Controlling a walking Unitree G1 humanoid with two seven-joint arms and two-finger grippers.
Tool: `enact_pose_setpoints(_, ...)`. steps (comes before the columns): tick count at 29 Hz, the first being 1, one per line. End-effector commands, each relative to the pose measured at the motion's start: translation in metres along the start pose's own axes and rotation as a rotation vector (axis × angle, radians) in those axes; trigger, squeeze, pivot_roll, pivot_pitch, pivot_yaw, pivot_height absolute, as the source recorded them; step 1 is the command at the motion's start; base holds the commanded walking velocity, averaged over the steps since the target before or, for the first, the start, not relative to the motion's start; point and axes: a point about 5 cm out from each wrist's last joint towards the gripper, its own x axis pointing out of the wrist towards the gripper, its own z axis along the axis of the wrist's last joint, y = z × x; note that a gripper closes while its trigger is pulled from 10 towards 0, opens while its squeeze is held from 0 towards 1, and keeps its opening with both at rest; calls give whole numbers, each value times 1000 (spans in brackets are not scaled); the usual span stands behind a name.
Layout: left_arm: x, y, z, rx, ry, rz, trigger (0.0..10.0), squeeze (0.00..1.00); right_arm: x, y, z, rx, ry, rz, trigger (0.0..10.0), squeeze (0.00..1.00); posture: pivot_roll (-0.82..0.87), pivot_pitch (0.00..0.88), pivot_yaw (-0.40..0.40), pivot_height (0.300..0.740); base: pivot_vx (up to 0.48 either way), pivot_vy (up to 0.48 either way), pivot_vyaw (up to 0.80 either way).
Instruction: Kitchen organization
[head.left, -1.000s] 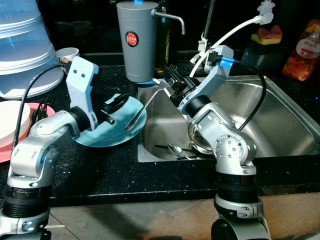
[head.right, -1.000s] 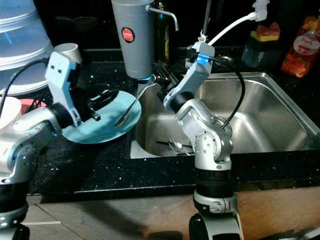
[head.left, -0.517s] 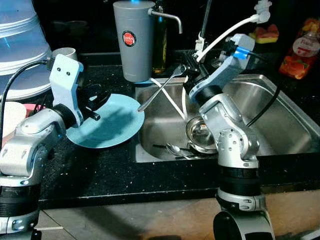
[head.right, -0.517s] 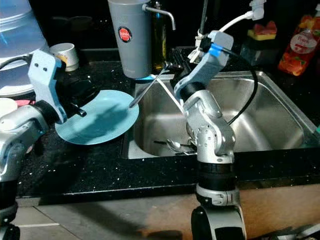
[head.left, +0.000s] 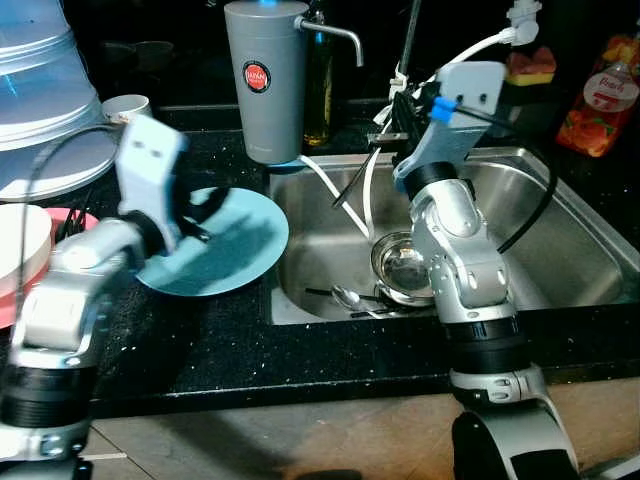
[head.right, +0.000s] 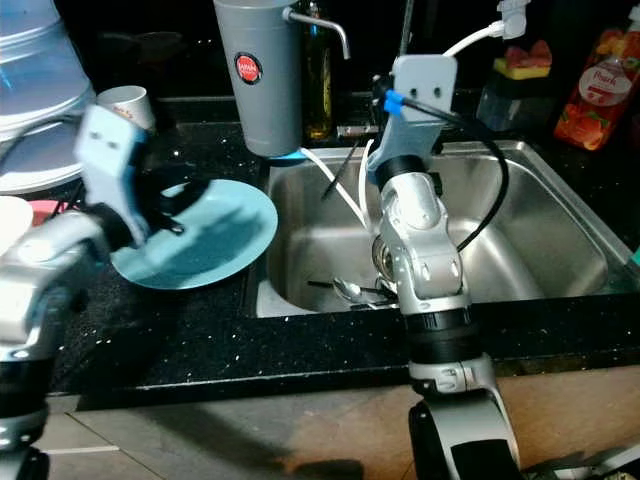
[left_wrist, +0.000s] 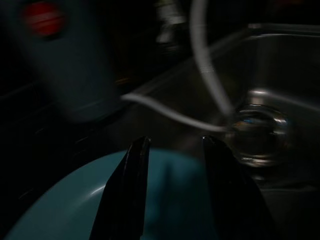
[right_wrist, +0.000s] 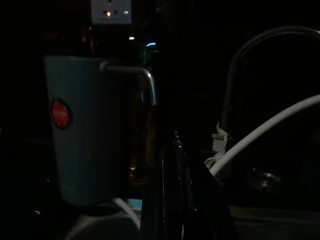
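Two arms are busy over a black bench with a steel sink (head.left: 570, 240) sunk into it. Nearest the front edge of the sink, a spoon (head.left: 350, 297) lies on the basin floor, with a small steel bowl (head.left: 400, 268) just behind it. Off to the left on the bench sits a light blue plate (head.left: 225, 245), its right rim hanging slightly over the sink's left edge. The left tool (left_wrist: 172, 165) hovers right over that plate with its two fingers spread apart and nothing between them. The right tool (head.left: 385, 140) is up over the back edge of the sink, fingers pinched tight on a thin piece of cutlery (head.left: 352, 180) that slants down towards the basin; honestly can't tell if it's a fork or a spoon. Behind that, near the bench's back edge, stands a tall grey dispenser (head.left: 265, 80) with a red badge and a metal spout. Far right corner has a sponge (head.left: 530, 68) and a red-labelled bottle (head.left: 600, 95).
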Motion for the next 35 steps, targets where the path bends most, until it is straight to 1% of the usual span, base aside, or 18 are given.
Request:
enact_pose_setpoints(1, 9, -9, 5, 32, -22, -56, 10000, 0, 4, 1, -2, -72, -18, 13, 0, 0, 12, 0, -7, 740, 0, 0, 0)
enact_pose_setpoints(4, 19, -21, 6, 44, -19, -117, 10000, 0, 6, -4, -11, -140, 10, 12, 0, 0, 9, 0, -3, 740, 0, 0, 0)
enact_pose_setpoints(6, 26, -29, 3, 77, 21, -180, 10000, 0, 8, -10, -21, -208, 50, 27, 0, 0, 7, 0, 8, 740, 0, 0, 0)
enact_pose_setpoints(11, 27, -32, -2, 108, 65, -222, 10000, 0, 7, -14, -31, -264, 103, 56, 0, 0, 7, 0, 13, 740, 0, 0, 0)
enact_pose_setpoints(14, 23, -35, -9, 142, 140, -276, 10000, 0, 3, -17, -52, -323, 206, 127, 0, 0, 8, 0, 13, 740, 0, 0, 0)
enact_pose_setpoints(16, 22, -34, -11, 152, 154, -282, 10000, 0, 1, -17, -57, -342, 225, 141, 0, 0, 8, 0, 13, 740, 0, 0, 0)
enact_pose_setpoints(19, 20, -33, -13, 159, 168, -286, 10000, 0, -1, -18, -64, -342, 252, 151, 0, 0, 12, 0, 10, 740, 0, 0, 0)
enact_pose_setpoints(22, 12, -31, -16, 167, 202, -305, 10000, 0, -12, -17, -86, -302, 338, 167, 0, 0, 19, 0, 3, 740, 0, 0, 0)
enact_pose_setpoints(24, 10, -30, -16, 167, 208, -311, 10000, 0, -14, -16, -90, -291, 355, 172, 0, 0, 19, 0, 3, 740, 0, 0, 0)
enact_pose_setpoints(26, 8, -31, -17, 154, 207, -322, 10000, 0, -18, -14, -97, -249, 390, 179, 0, 0, 21, 0, 0, 740, 0, 0, 0)
enact_pose_setpoints(27, 6, -33, -17, 141, 208, -346, 10000, 0, -24, -9, -105, -190, 438, 194, 0, 0, 22, 0, -1, 740, 0, 0, 0)
enact_pose_setpoints(29, 5, -35, -17, 140, 209, -356, 10000, 0, -26, -7, -109, -170, 458, 204, 0, 0, 22, 0, -1, 740, 0, 0, 0)
enact_pose_setpoints(30, 5, -36, -17, 137, 208, -365, 10000, 0, -28, -5, -112, -153, 473, 215, 275, 0, 21, 0, 0, 740, 0, 0, 0)
enact_pose_setpoints(31, 5, -36, -17, 137, 208, -365, 10000, 0, -28, -5, -112, -153, 473, 215, 275, 0, 21, 0, 0, 740, 0, 0, 0)
enact_pose_setpoints(32, 5, -38, -16, 124, 200, -372, 10000, 0, -33, -1, -117, -136, 496, 239, 7922, 0, 21, 0, 0, 740, 0, 0, 0)
enact_pose_setpoints(33, 5, -38, -16, 124, 200, -372, 10000, 0, -33, -1, -117, -136, 496, 239, 7922, 0, 21, 0, 0, 740, 0, 0, 0)
enact_pose_setpoints(34, 6, -38, -16, 121, 197, -372, 10000, 0, -35, 0, -119, -124, 502, 242, 10000, 0, 21, 0, 2, 740, 0, 0, 0)
enact_pose_setpoints(35, 6, -38, -16, 119, 195, -372, 10000, 0, -36, 1, -119, -115, 506, 244, 10000, 0, 20, 0, 2, 740, 0, 0, 0)
